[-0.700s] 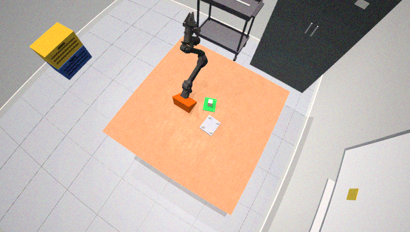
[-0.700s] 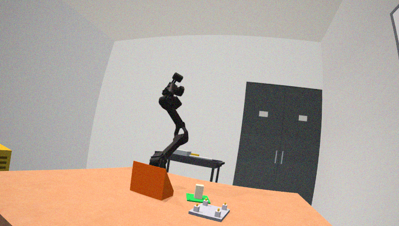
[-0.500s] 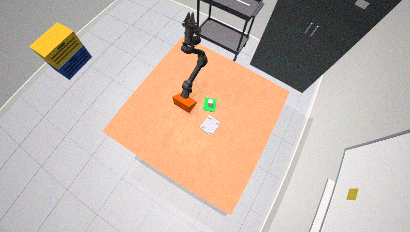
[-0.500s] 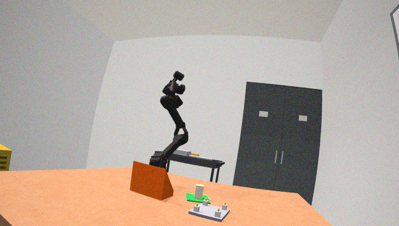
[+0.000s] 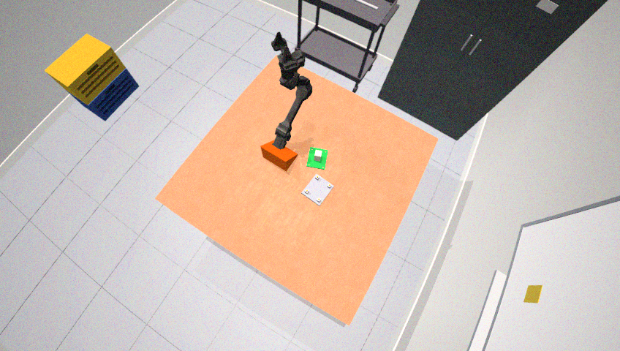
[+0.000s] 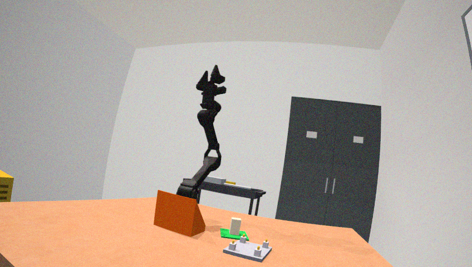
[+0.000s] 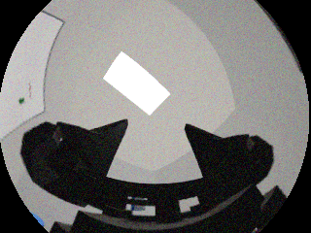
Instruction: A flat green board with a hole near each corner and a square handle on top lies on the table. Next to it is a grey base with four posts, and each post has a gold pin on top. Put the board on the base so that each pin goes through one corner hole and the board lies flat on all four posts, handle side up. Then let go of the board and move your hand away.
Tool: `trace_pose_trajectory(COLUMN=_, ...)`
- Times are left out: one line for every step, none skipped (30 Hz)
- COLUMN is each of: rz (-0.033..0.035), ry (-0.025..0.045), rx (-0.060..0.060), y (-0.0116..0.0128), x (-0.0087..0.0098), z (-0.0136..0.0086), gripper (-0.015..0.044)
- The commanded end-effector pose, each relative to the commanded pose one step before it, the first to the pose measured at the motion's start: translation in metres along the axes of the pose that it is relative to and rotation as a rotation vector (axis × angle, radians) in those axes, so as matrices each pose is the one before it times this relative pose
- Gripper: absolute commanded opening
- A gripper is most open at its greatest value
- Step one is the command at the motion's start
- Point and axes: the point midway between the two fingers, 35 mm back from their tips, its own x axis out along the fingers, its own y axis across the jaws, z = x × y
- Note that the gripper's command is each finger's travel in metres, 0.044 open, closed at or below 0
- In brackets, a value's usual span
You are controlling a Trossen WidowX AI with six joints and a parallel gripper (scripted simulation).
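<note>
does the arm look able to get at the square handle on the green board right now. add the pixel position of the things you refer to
Probably yes: the handle [image 5: 318,155] [image 6: 235,226] stands up with nothing over it, and the gripper [image 6: 211,68] [image 7: 157,124] is open, though it points upward and must swing down first.

Dark cabinet — black cart nearby — yellow-blue crates, perhaps.

Cart, 1: top shelf cut off by the top view's upper edge. Yellow crate, 1: cut off at the exterior view's left edge. Board's holes: too small to tell there.
</note>
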Motion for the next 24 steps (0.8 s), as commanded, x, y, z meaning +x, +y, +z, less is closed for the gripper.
trace_pose_trajectory(rz=0.18012, ry=0.07791, rx=0.0072, y=0.05321, x=-0.00669, z=-0.0164, gripper=0.044)
trace_pose_trajectory(rz=0.05527, ry=0.02224, rx=0.0039, y=0.01641, x=-0.00018, z=-0.00399, gripper=0.044)
trace_pose_trajectory(rz=0.05581, ry=0.02135, rx=0.0036, y=0.01653, x=-0.00001, z=-0.00374, gripper=0.044)
trace_pose_trajectory(rz=0.0563, ry=0.0205, rx=0.0034, y=0.01665, x=0.00015, z=-0.0035, gripper=0.044)
trace_pose_trajectory(rz=0.05675, ry=0.01969, rx=0.0031, y=0.01674, x=0.00031, z=-0.00327, gripper=0.044)
trace_pose_trajectory(rz=0.05717, ry=0.01892, rx=0.0027, y=0.01683, x=0.00048, z=-0.00305, gripper=0.044)
trace_pose_trajectory(rz=0.05756, ry=0.0182, rx=0.0024, y=0.01689, x=0.00064, z=-0.00283, gripper=0.044)
trace_pose_trajectory(rz=0.05791, ry=0.01752, rx=0.002, y=0.01695, x=0.0008, z=-0.00262, gripper=0.044)
trace_pose_trajectory(rz=0.05823, ry=0.01688, rx=0.0016, y=0.01699, x=0.00096, z=-0.00242, gripper=0.044)
trace_pose_trajectory(rz=0.05933, ry=0.01814, rx=0.0019, y=0.01717, x=0.00092, z=-0.00274, gripper=0.044)
trace_pose_trajectory(rz=0.05969, ry=0.01767, rx=0.0015, y=0.01722, x=0.00108, z=-0.00258, gripper=0.044)
trace_pose_trajectory(rz=0.05991, ry=0.01721, rx=0.0011, y=0.01723, x=0.00124, z=-0.00243, gripper=0.044)
trace_pose_trajectory(rz=0.0601, ry=0.01681, rx=0.0007, y=0.01722, x=0.00141, z=-0.00229, gripper=0.044)
trace_pose_trajectory(rz=0.06026, ry=0.01646, rx=0.0003, y=0.0172, x=0.00157, z=-0.00215, gripper=0.044)
trace_pose_trajectory(rz=0.06038, ry=0.01616, rx=-0.0001, y=0.01717, x=0.00172, z=-0.00203, gripper=0.044)
trace_pose_trajectory(rz=0.06048, ry=0.01592, rx=-0.0005, y=0.01713, x=0.00188, z=-0.00193, gripper=0.044)
trace_pose_trajectory(rz=0.06054, ry=0.01573, rx=-0.0009, y=0.01708, x=0.00203, z=-0.00183, gripper=0.044)
trace_pose_trajectory(rz=0.06058, ry=0.01559, rx=-0.0013, y=0.01701, x=0.00218, z=-0.00174, gripper=0.044)
trace_pose_trajectory(rz=0.06058, ry=0.0155, rx=-0.0016, y=0.01693, x=0.00232, z=-0.00166, gripper=0.044)
trace_pose_trajectory(rz=0.06291, ry=0.0141, rx=-0.003, y=0.01738, x=0.00281, z=-0.00104, gripper=0.044)
trace_pose_trajectory(rz=0.06297, ry=0.01412, rx=-0.0033, y=0.0173, x=0.00296, z=-0.00097, gripper=0.044)
trace_pose_trajectory(rz=0.06289, ry=0.01417, rx=-0.0036, y=0.01718, x=0.0031, z=-0.00091, gripper=0.044)
trace_pose_trajectory(rz=0.06277, ry=0.01427, rx=-0.0038, y=0.01704, x=0.00324, z=-0.00086, gripper=0.044)
trace_pose_trajectory(rz=0.06263, ry=0.01441, rx=-0.004, y=0.0169, x=0.00337, z=-0.00082, gripper=0.044)
